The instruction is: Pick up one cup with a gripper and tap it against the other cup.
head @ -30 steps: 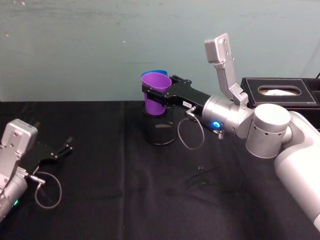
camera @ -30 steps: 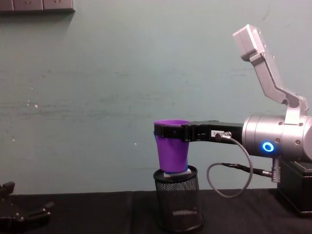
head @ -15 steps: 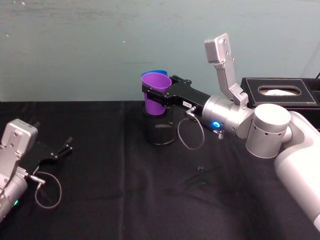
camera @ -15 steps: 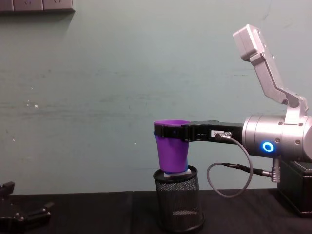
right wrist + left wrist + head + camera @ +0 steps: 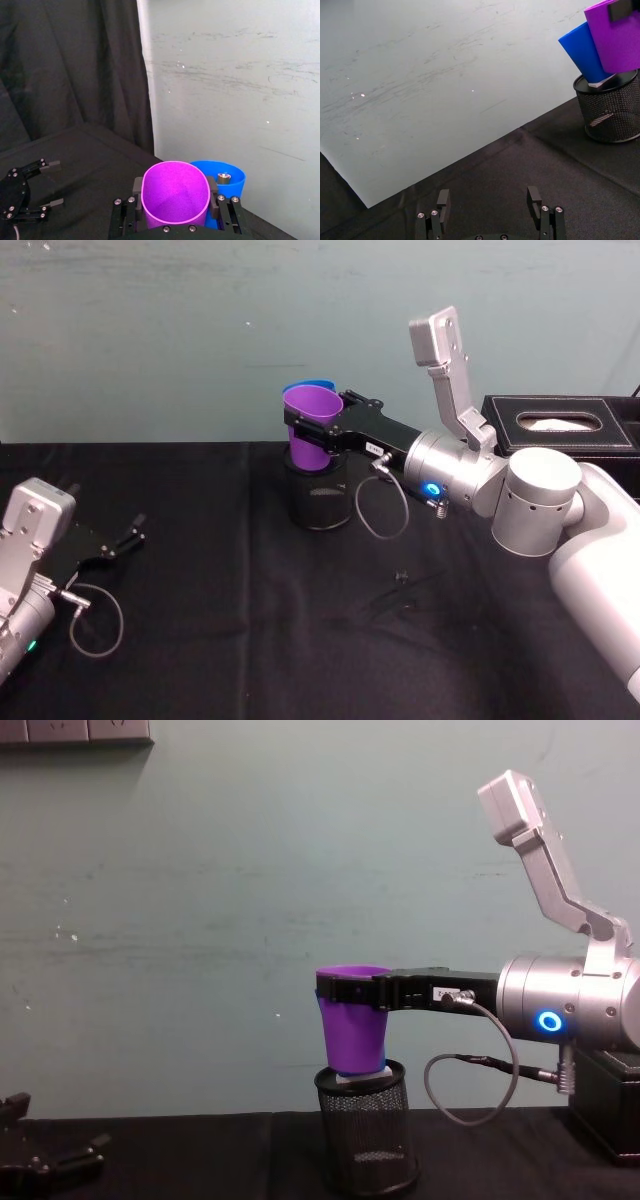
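My right gripper is shut on the purple cup, holding it upright by the upper wall just over a black mesh pen holder. In the chest view the purple cup hangs with its base at the holder's rim. The blue cup sits directly behind the purple cup, side against side; only its rim peeks out in the head view. From the left wrist view the blue cup stands with its base on top of the holder. My left gripper rests open at the table's left.
A black tissue box stands at the back right by the wall. A small dark object lies on the black cloth in front of the holder. The teal wall rises right behind the cups.
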`<control>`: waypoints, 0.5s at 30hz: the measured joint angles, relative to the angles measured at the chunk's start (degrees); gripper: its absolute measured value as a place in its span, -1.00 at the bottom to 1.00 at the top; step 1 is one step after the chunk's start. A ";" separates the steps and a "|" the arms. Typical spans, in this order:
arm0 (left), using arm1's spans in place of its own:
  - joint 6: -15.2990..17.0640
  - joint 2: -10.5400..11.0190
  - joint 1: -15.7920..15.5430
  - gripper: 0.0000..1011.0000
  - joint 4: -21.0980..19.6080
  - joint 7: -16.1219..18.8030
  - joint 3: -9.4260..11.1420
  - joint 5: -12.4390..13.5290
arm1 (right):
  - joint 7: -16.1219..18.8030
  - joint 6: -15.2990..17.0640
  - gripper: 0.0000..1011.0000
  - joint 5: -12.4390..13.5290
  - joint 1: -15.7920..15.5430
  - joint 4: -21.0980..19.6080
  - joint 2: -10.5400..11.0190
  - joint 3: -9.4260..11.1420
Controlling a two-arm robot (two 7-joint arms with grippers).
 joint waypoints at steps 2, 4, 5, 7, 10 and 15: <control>0.00 0.00 0.00 0.98 0.00 0.00 0.00 0.00 | 0.00 0.00 0.44 0.00 0.00 0.00 0.00 0.00; 0.00 0.00 0.00 0.98 0.00 0.00 0.00 0.00 | 0.00 0.00 0.44 0.00 0.00 0.00 0.00 0.00; 0.00 0.00 0.00 0.98 0.00 0.00 0.00 0.00 | 0.00 0.00 0.44 0.00 0.00 0.00 0.00 0.00; 0.00 0.00 0.00 0.98 0.00 0.00 0.00 0.00 | 0.00 0.00 0.44 0.00 0.00 0.00 0.00 0.00; 0.00 0.00 0.00 0.98 0.00 0.00 0.00 0.00 | 0.00 0.00 0.44 0.00 0.00 0.00 0.00 0.00; 0.00 0.00 0.00 0.98 0.00 0.00 0.00 0.00 | 0.00 0.00 0.44 0.00 0.00 0.00 0.00 0.00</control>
